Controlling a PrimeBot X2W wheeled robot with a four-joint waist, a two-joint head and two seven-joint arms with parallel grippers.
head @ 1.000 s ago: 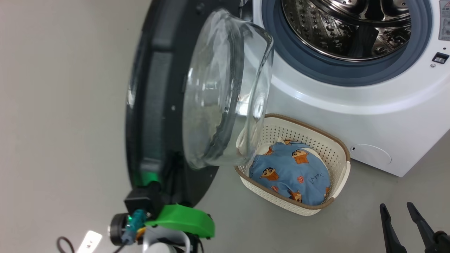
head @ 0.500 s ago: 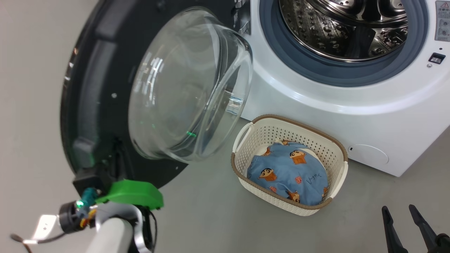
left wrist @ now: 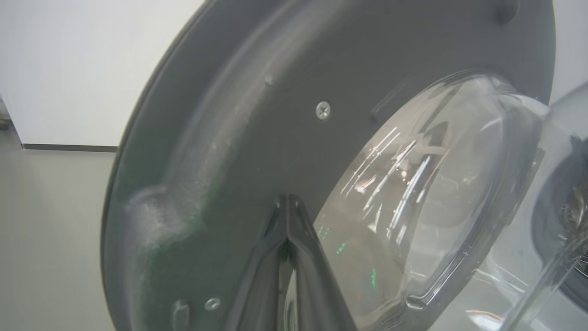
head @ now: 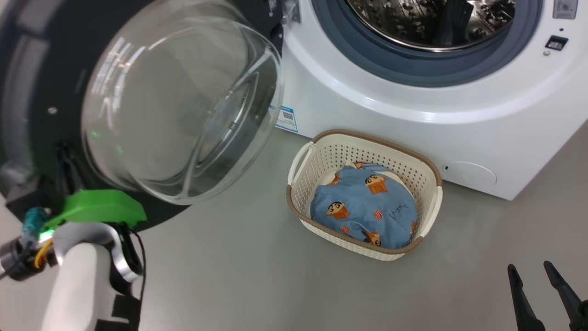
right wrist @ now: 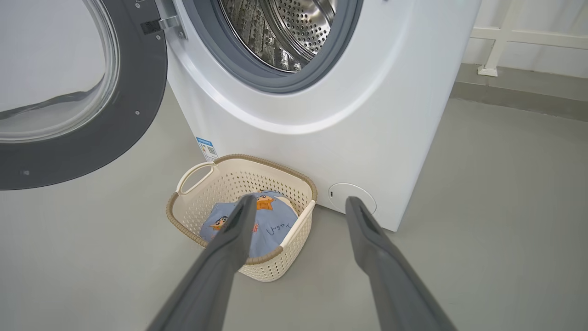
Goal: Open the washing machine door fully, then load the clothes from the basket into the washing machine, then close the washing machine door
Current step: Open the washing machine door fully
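There's the right pincer (head: 529,266), two long dark fingers (head: 520,303), slim and tapering to points. And the left pincer (left wrist: 287,204), same dark glossy pair. Right behind it a bright green plastic cover (head: 98,209), a teal plug (head: 32,219) trailing orange and yellow wires (head: 40,252), a black round cap (head: 14,266), then a silver band (head: 117,257), a black cable (head: 143,262) and the pale white forearm (head: 73,289)

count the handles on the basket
2. The left handle is on the end of the basket nearest the washing machine door; the right handle is on the opposite end. None appears hidden.
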